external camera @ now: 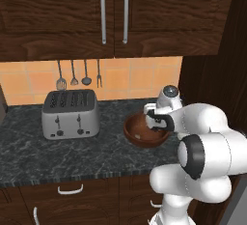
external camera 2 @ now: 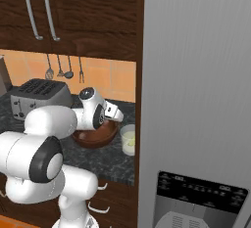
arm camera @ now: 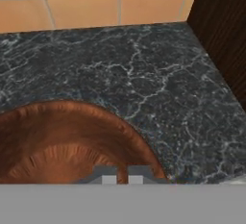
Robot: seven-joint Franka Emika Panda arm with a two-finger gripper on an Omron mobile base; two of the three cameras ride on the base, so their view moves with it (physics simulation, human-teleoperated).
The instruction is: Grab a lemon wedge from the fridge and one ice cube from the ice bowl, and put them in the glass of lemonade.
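My tool (arm camera: 122, 180) is pinched nearly closed down in the ice bowl (arm camera: 67, 136); whether it grips a cube, I cannot tell. The lemonade glass (external camera 2: 128, 140) waits just beside, only its ice yet to do.

No readable text, dispenser panel (external camera 2: 198, 193) markings too blurred

The dark marbled worktop (external camera: 72, 154) carries a silver four-slot toaster (external camera: 70, 113) at its left, the ice bowl (external camera: 143, 131) nearer the right, and the glass of lemonade (external camera 2: 128, 140) just beside the bowl.
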